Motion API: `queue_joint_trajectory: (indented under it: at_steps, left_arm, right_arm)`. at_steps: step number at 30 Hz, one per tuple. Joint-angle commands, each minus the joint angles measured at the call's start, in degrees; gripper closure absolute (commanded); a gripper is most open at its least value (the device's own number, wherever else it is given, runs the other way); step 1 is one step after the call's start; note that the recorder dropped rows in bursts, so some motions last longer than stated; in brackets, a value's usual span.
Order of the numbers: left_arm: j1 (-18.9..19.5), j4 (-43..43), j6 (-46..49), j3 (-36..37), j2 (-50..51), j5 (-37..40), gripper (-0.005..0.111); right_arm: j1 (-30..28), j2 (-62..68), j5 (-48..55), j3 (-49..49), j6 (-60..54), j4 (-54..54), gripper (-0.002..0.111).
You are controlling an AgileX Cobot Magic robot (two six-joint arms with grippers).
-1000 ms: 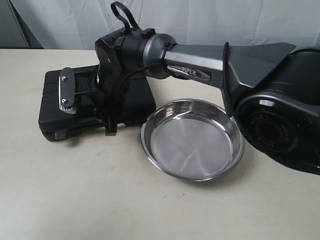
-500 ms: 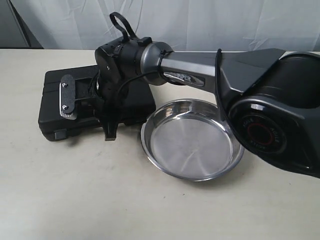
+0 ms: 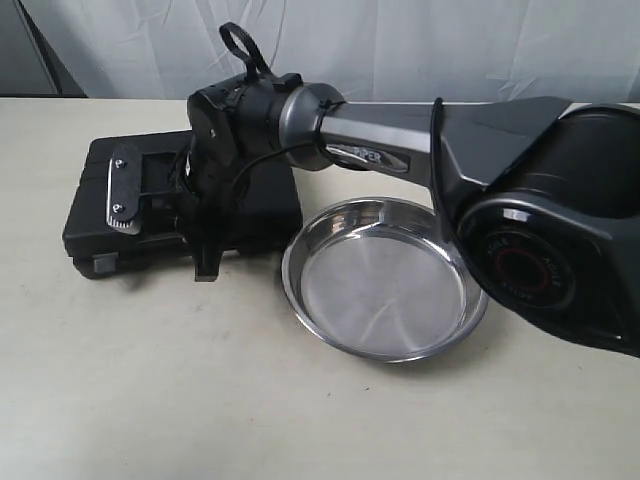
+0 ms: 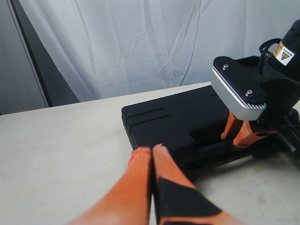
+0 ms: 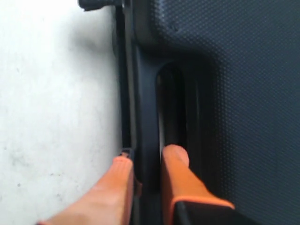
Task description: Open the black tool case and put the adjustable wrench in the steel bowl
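Note:
The black tool case [image 3: 88, 205] lies closed on the table, left of the steel bowl [image 3: 385, 285], which holds nothing. My right gripper [image 3: 203, 250] reaches across and points down at the case's front edge. In the right wrist view its orange fingers [image 5: 176, 164] are shut on the moulded handle bar [image 5: 147, 117] of the case [image 5: 243, 93]. My left gripper [image 4: 152, 149] is shut on nothing, held well above the table, away from the case; the right gripper [image 4: 239, 133] shows beyond. The adjustable wrench is hidden.
The right arm's grey forearm [image 3: 400, 135] spans above the bowl's far side, and its bulky base joint [image 3: 540, 250] stands just right of the bowl. A white curtain [image 3: 400, 40] hangs behind the table. Bare tabletop [image 3: 200, 390] lies in front.
The case has slid to the left and turned slightly, with the right gripper moving left along with it on the handle. The bowl has stayed put.

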Motion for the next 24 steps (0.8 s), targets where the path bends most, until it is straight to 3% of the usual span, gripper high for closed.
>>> queue_joint_trajectory:
  at_steps: [1,15,24]
  left_arm:
    - [-0.1,-0.1,-0.1,-0.1,0.2,-0.4,0.106]
    - [-0.1,-0.1,-0.1,-0.1,0.2,-0.3,0.106]
    - [-0.1,-0.1,-0.1,-0.1,0.2,-0.3,0.106]
  right_arm:
    - [0.7,-3.0,-3.4,-0.4,0.4,2.6,0.109]
    - [1.0,-7.1,-3.4,-0.4,3.9,2.0,0.109]
    - [1.0,-5.7,4.7,-0.4,4.3,2.5,0.109]
